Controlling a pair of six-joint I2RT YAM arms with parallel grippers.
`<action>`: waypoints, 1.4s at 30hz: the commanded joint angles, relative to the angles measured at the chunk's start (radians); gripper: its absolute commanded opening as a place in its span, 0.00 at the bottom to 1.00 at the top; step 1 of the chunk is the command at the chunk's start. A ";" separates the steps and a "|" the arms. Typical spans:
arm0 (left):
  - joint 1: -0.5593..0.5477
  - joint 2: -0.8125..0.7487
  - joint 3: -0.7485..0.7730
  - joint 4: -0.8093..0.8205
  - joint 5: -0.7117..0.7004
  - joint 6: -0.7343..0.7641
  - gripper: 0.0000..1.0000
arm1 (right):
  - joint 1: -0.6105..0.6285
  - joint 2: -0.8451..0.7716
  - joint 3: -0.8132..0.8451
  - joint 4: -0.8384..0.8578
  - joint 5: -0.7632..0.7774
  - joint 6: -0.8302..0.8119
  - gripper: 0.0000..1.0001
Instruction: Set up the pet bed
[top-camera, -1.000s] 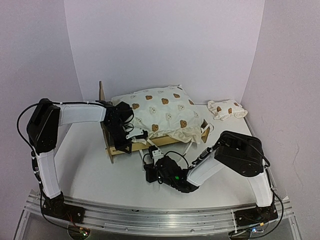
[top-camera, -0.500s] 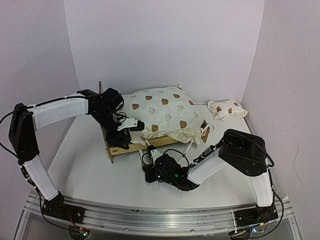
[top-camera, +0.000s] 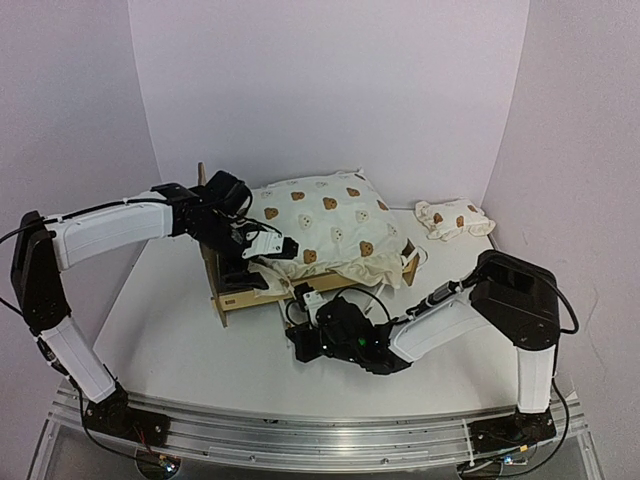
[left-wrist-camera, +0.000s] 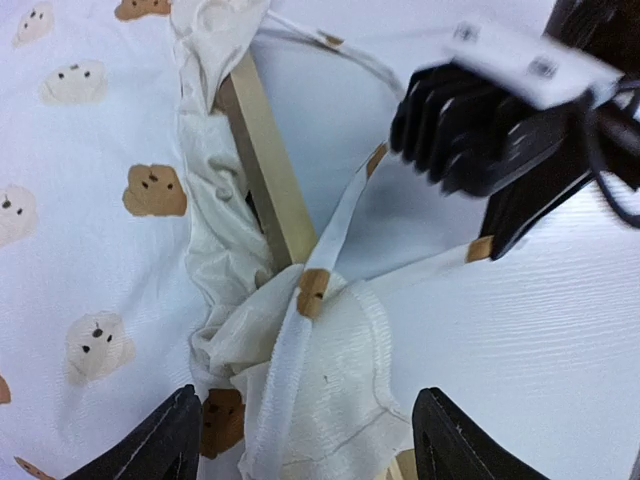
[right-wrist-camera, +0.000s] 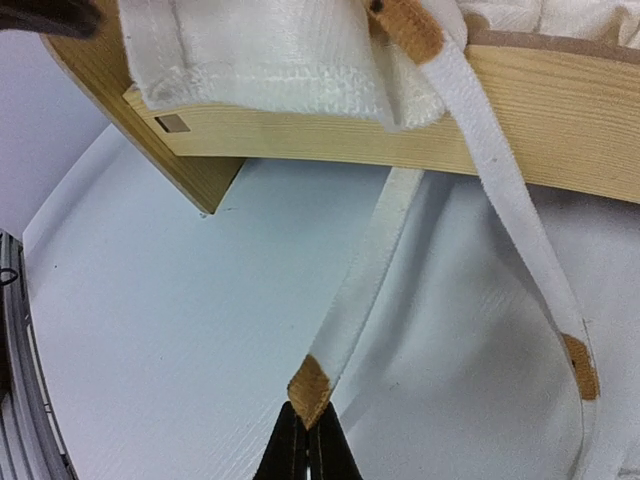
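Left fingers spread wider; pet bed crosswise, headboard left.

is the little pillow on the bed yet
No, the small pillow lies on the table right of the pet bed, apart from it.

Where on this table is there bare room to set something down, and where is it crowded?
Bare: the near-left table between the pet bed and the left arm's base; also the patch between the small pillow and the right arm's elbow. Crowded: front centre, where the right gripper pinches a tie strap beside the frame.
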 joint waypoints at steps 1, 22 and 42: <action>-0.019 0.004 -0.082 0.213 -0.227 0.035 0.72 | 0.008 -0.077 -0.026 -0.043 -0.054 -0.012 0.00; -0.010 -0.199 -0.212 -0.151 -0.224 0.138 0.00 | 0.007 -0.197 -0.032 -0.456 -0.516 -0.154 0.00; -0.008 -0.269 -0.295 -0.072 -0.234 0.200 0.27 | 0.016 -0.140 0.113 -0.561 -0.652 -0.179 0.00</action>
